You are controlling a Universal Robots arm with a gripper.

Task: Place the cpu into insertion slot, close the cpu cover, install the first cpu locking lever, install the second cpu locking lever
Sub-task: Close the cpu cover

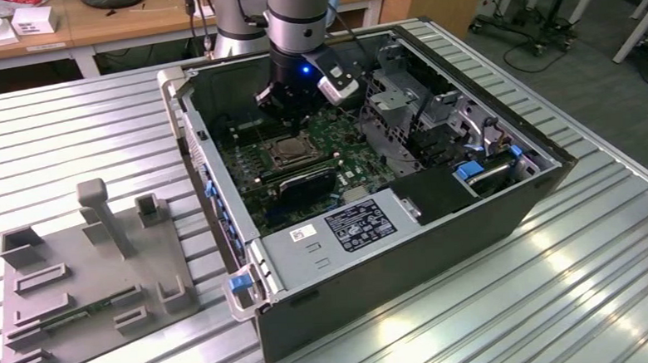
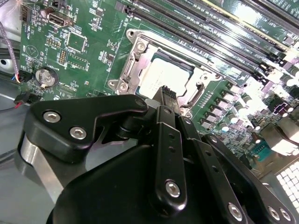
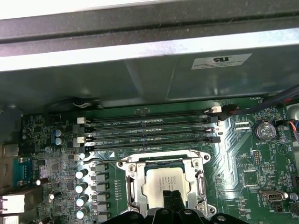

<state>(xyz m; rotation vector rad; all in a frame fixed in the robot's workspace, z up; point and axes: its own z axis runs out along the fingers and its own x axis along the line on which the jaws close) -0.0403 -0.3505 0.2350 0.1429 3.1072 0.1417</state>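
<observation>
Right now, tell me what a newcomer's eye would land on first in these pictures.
The robot arm reaches down into the open computer case on the slatted table, mid-frame in the exterior view. In the first wrist view, the pale silvery cpu lies on the green motherboard, framed by the cpu cover, with the black gripper poised right over it.

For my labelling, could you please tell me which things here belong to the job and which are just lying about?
Job: chip, metal cover, gripper.
Lying about: memory slots, coin battery, grey tray beside the case.
</observation>
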